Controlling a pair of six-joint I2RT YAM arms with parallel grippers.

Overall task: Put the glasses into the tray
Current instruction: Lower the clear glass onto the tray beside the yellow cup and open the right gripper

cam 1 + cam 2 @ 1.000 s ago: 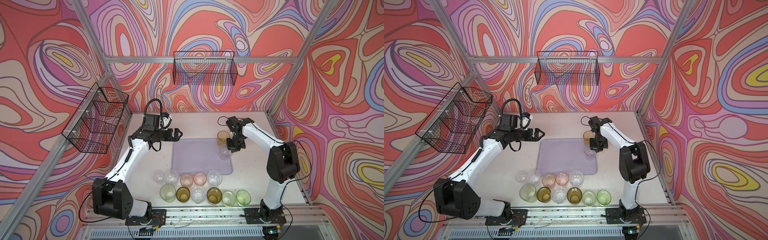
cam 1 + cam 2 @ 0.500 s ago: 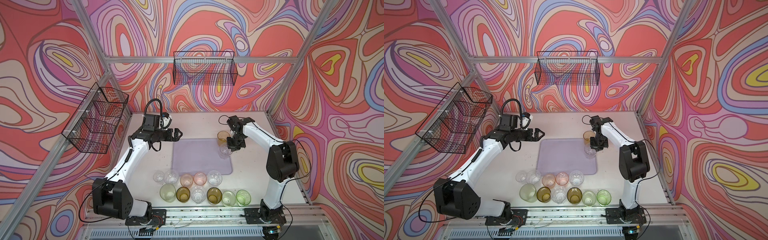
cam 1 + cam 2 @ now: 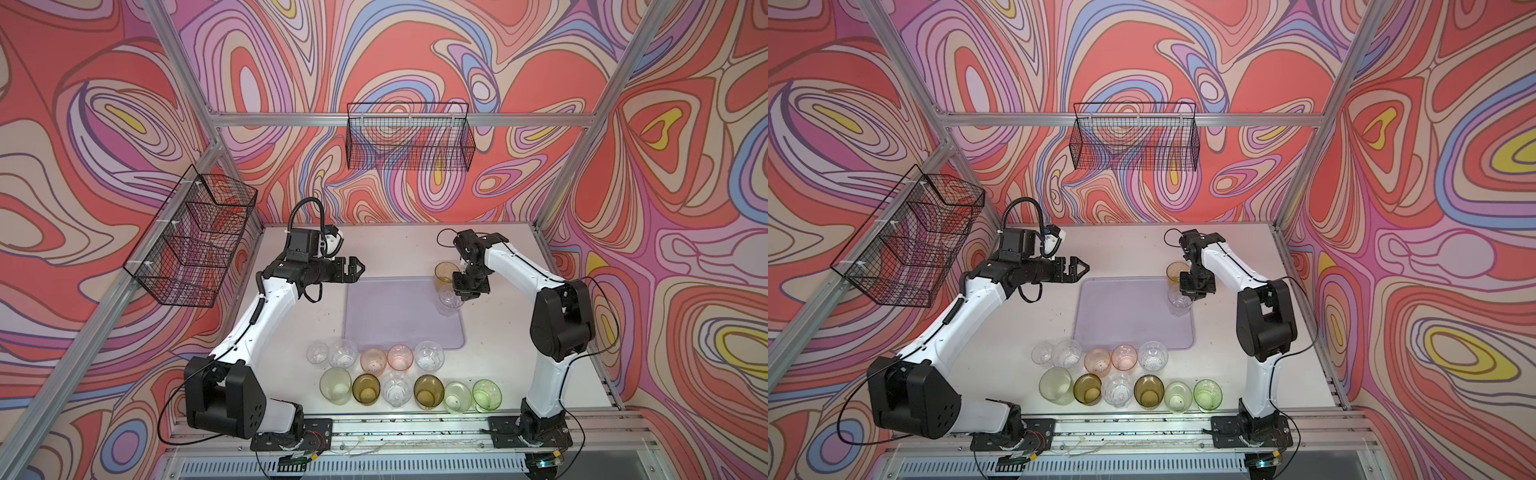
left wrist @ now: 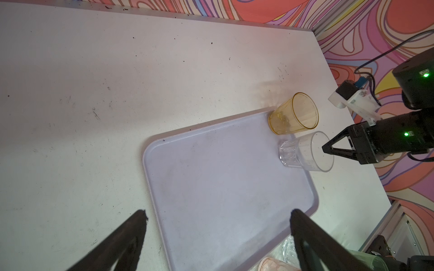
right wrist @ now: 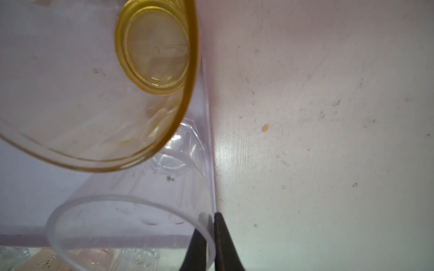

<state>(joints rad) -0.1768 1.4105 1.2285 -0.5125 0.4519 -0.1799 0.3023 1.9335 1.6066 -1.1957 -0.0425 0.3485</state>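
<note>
In both top views the left gripper (image 3: 358, 269) is hovering with its jaws spread wide and nothing between them, just off the far left corner of the lavender tray (image 3: 395, 320), which is lying flat at the middle of the white table (image 3: 316, 324). Toward the table's front edge, eleven tumblers (image 3: 400, 357) are standing upright in two rows, clear, pink, green and olive-brown, none of them on the tray. Moving right, an amber glass (image 3: 445, 271) is standing at the tray's far right corner, and a clear faceted glass (image 3: 449, 302) is standing just beside it along the right rim; whether the two are touching I cannot tell. The right gripper (image 5: 211, 225) is pinching the wall of that clear glass at its lip, one finger inside and one outside, as the right wrist view is showing. The step in hand seems to be setting this glass down: its base is looking seated on the tray floor, close against the rim. The next move, as I judge it, is calling for parting the jaws and lifting straight up, so the inner finger is clearing the lip without tipping the glass or knocking the amber one, before reaching for a tumbler from the rows.
</note>
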